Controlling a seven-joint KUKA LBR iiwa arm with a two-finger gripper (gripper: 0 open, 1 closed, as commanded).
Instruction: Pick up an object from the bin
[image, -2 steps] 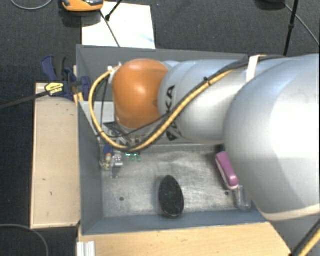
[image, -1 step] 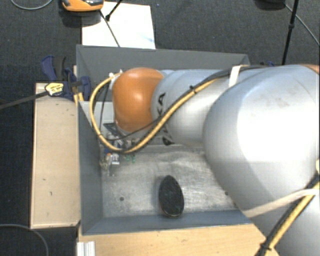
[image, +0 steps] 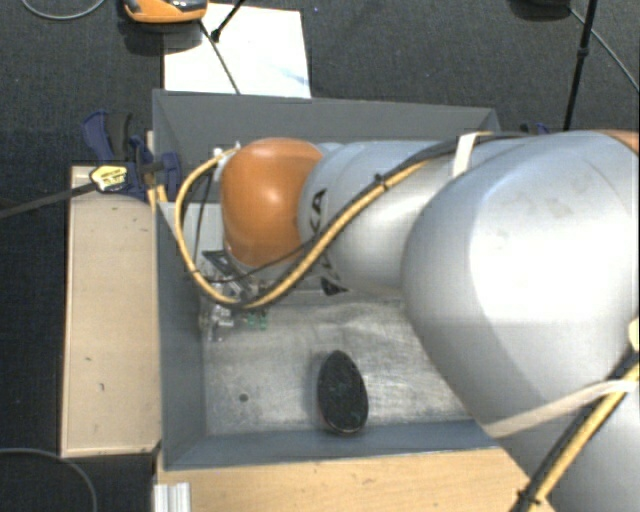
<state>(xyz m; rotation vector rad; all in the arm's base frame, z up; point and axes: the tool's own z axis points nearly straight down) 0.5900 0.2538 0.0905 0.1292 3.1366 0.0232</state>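
Note:
My gripper hangs low at the left side of the bin, close to the left wall, under the arm's orange cover. A small green thing shows right beside the gripper at floor level; I cannot tell what it is or whether the gripper touches it. A black oval thing, flat and dark like a brush or a pad, lies on the bin floor near the front wall. It is to the right of the gripper, nearer the front, and well apart from it.
The big silver arm covers the right and back of the bin and hides what lies beneath it. Bare grey floor shows between the gripper and the black oval thing.

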